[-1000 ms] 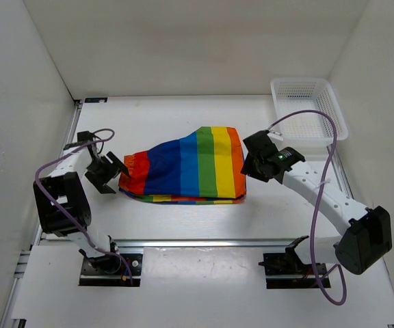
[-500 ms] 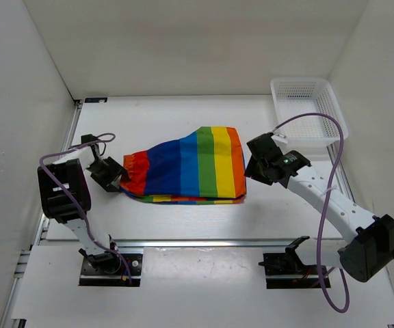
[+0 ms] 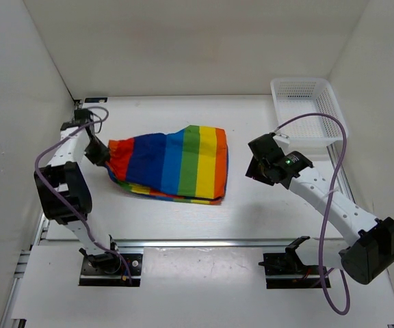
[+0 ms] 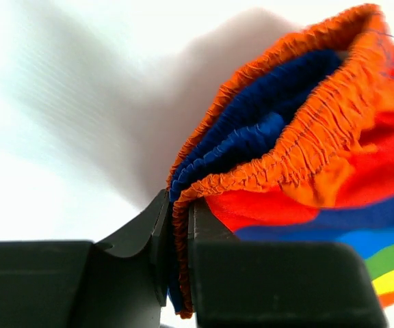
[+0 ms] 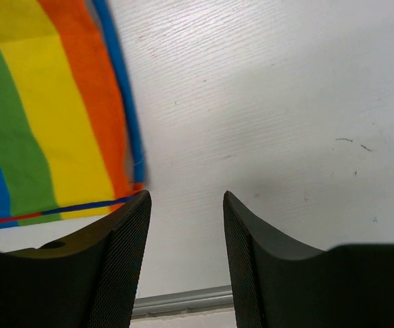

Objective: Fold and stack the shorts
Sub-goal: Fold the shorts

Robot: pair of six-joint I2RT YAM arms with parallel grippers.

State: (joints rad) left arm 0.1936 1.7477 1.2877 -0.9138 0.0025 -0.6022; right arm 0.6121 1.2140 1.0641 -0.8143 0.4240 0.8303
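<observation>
Closest to the arms' bases, the table (image 3: 183, 219) is plain white. A little farther in, on the right, the right gripper (image 5: 187, 205) hangs over the table. Its two fingers are spread apart and there is nothing between them. The striped edge of the shorts (image 3: 173, 162) lies off to its left and does not touch it. A moment ago that edge was just beside this gripper, so the shorts have slid away from it.

The shorts lie folded near the middle of the table, a bit to the left. They have moved left and a bit farther back, and they have turned a little too.

At their left end, the left gripper (image 4: 180, 225) is pinched tight on the waistband (image 4: 299, 147). The puckered orange cloth is squeezed between its fingers. It looks like this arm dragged the shorts over.

Farthest away, in the right corner, sits the white basket (image 3: 334, 109).

The fold seems done. The shorts are likely being pulled into place for more handling.
</observation>
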